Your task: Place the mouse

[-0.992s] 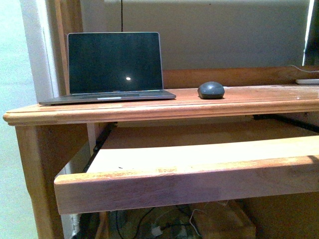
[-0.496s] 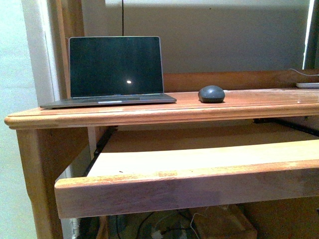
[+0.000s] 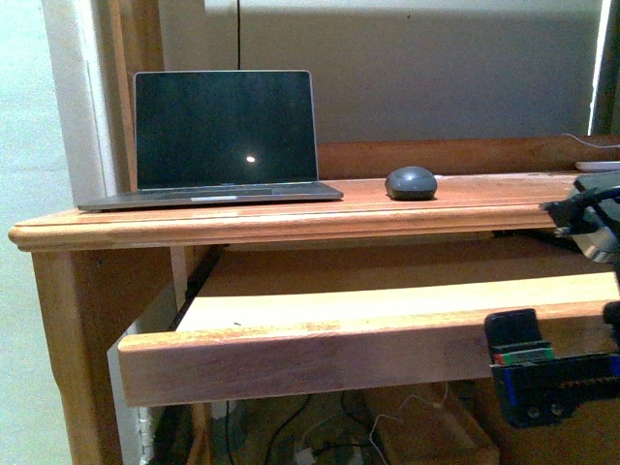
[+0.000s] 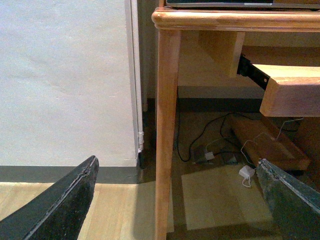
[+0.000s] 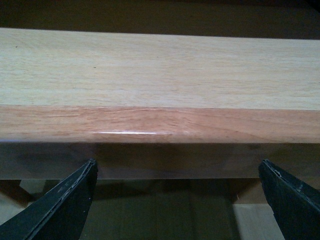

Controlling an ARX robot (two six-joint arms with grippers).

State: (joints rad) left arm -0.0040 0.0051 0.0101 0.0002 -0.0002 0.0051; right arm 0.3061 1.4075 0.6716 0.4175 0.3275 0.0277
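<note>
The mouse (image 3: 411, 182) is a dark grey oval lying on the wooden desktop (image 3: 291, 218), to the right of the laptop. Nothing is touching it. My right gripper (image 5: 177, 200) is open and empty, its fingers (image 5: 65, 205) spread just in front of and below the front edge of the pull-out tray (image 5: 160, 125). In the front view the right arm (image 3: 542, 383) shows at the lower right, well below the mouse. My left gripper (image 4: 177, 200) is open and empty, low beside the desk leg (image 4: 166, 140). The mouse shows in neither wrist view.
An open laptop (image 3: 223, 136) with a dark screen stands on the desk's left part. The pull-out tray (image 3: 320, 354) juts out under the desktop. Cables and a white plug (image 4: 246, 172) lie on the floor beneath. A wall (image 4: 65, 80) is left of the desk.
The right arm has come into the front view at the lower right, in front of the tray. The tray's front edge now sits slightly higher and further right in the picture.
</note>
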